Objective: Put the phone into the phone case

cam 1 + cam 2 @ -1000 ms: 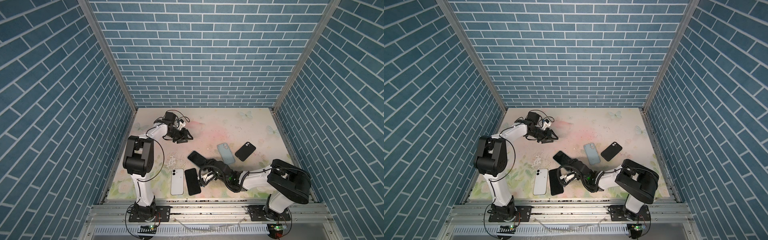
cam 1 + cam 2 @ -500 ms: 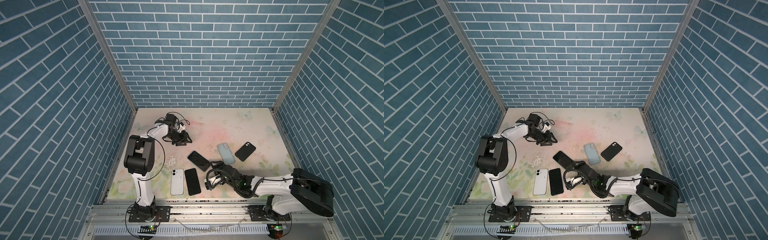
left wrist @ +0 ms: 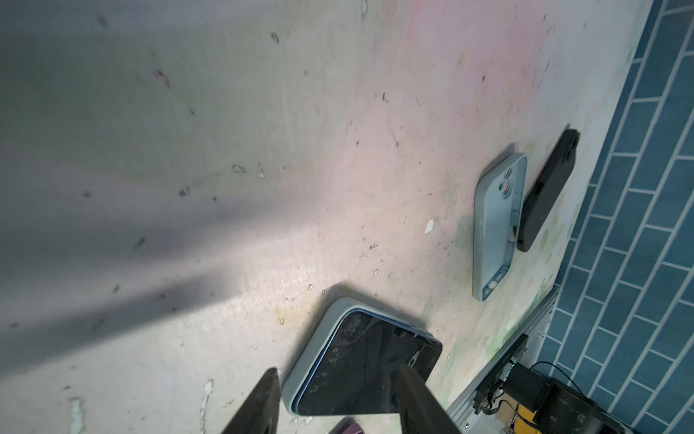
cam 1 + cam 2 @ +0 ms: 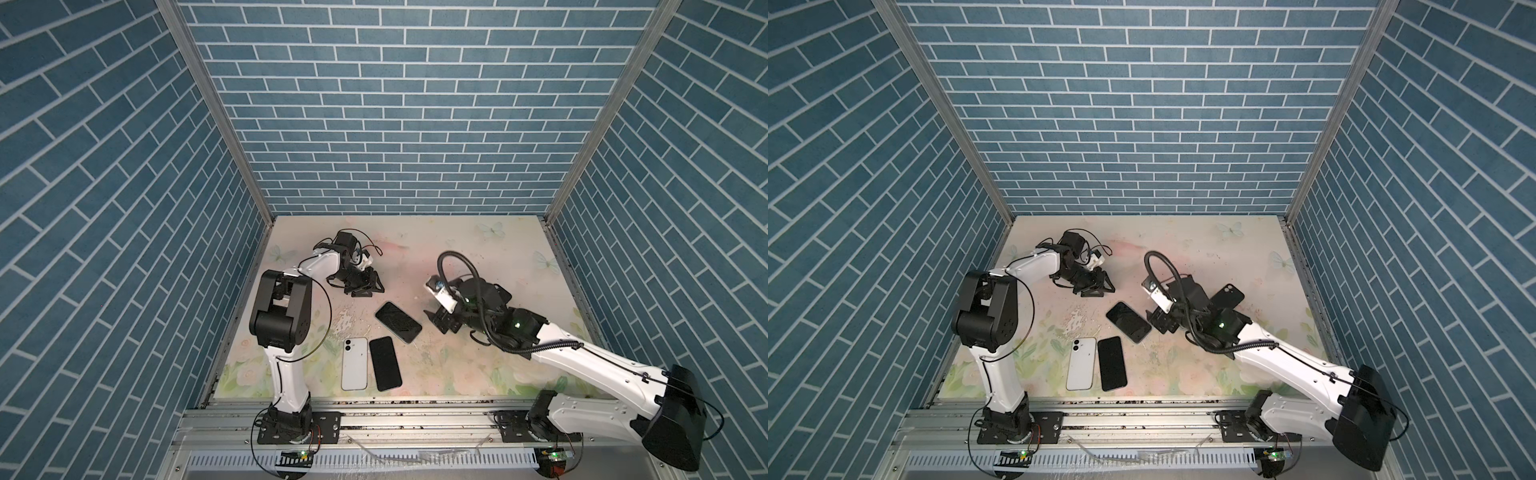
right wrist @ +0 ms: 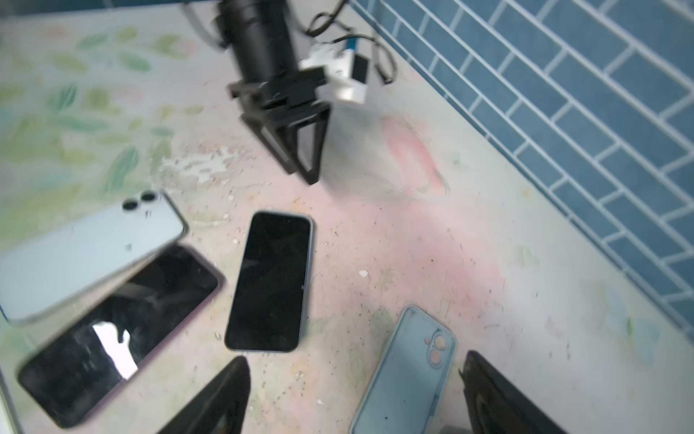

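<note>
Near the middle of the floral bench (image 4: 415, 232): the phone (image 4: 398, 321), dark screen up, lying flat and slantwise inside a pale blue phone case (image 3: 312, 353), with the case's rim showing along the phone's edges in the left wrist view. Impossible to tell whether pressed home at every corner. Held by neither claw.

Then the left claw (image 4: 368, 289), low over the bench just beyond the cased phone's far corner, near it but apart in both top views. Fingers (image 3: 259, 406) parted, nothing between them.

Next the right claw (image 4: 442, 322), high above the bench and well clear of the phone, not touching it. Fingers (image 5: 221, 398) spread wide, clamping nothing. Between them in the right wrist view: an empty pale blue case (image 5: 409, 372), inside up, camera cut-outs showing, flat on the bench, hidden under the arm in both top views.

Toward the front edge, side by side and nearly touching: a white phone (image 4: 354, 363), face down with twin lenses showing, and a black phone (image 4: 385, 363), screen up.

Just beside the empty pale blue case in the left wrist view: a black case (image 4: 1228, 295), partly hidden behind the right arm in a top view
</note>
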Controlling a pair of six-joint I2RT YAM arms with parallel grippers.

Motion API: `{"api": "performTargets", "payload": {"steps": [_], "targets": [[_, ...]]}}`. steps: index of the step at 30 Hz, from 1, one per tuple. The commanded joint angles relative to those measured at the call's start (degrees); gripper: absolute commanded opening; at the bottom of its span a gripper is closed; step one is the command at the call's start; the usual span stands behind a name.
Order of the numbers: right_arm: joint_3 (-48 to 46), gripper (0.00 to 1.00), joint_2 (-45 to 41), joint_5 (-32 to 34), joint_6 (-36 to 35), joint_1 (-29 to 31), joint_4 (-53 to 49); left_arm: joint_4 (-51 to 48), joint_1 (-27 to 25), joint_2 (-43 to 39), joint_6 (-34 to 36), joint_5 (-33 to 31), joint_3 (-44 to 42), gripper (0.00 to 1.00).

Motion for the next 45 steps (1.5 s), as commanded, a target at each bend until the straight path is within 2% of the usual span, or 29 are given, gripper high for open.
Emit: {"api": "performTargets", "payload": {"steps": [1, 4, 8, 11, 14, 18, 22, 26, 30, 39, 45], "targets": [[6.35, 0.89, 3.23, -0.81, 25.66, -1.80, -19.84, -2.29, -2.77, 1.29, 1.61, -1.20, -0.61, 0.53], [3.14, 0.91, -0.07, -5.07, 33.27, -2.13, -15.97, -2.52, -4.41, 1.66, 1.65, -1.69, -1.09, 0.53], [-4.47, 0.91, -4.33, -17.86, 44.99, -5.97, -7.47, -2.82, -6.26, 1.97, 1.79, -1.90, -1.91, 0.53], [-8.38, 0.87, -3.33, -25.41, 52.58, -7.22, -1.96, -2.75, -6.90, 1.79, 1.78, -1.98, -3.08, 0.52], [-11.50, 0.84, -1.69, -29.03, 56.94, -7.38, 2.86, -2.56, -7.19, 1.48, 1.69, -1.51, -4.31, 0.52], [-15.23, 0.82, 0.50, -30.10, 60.95, -8.50, 6.48, -2.33, -7.41, -0.29, 1.74, -1.66, -6.81, 0.52], [-16.41, 0.82, 1.75, -30.27, 61.05, -8.64, 7.38, -0.04, -7.56, -4.53, 1.46, -3.91, -8.07, 0.52], [-17.29, 0.82, 2.80, -30.54, 61.43, -8.64, 8.72, 2.02, -7.56, -8.36, 0.98, -9.66, -8.62, 0.53], [-19.65, 0.82, 3.31, -30.71, 63.36, -8.66, 12.45, 0.76, -7.56, -7.47, 1.17, -13.83, -7.80, 0.54], [-21.35, 0.81, 5.77, -31.33, 64.44, -8.64, 16.01, 3.47, -7.55, -0.05, -1.20, -7.46, -5.84, 0.55], [-22.35, 0.79, 5.72, -29.98, 65.15, -9.77, 13.65, 7.62, -8.60, -0.73, -4.84, -2.34, -9.56, 0.55]]}}
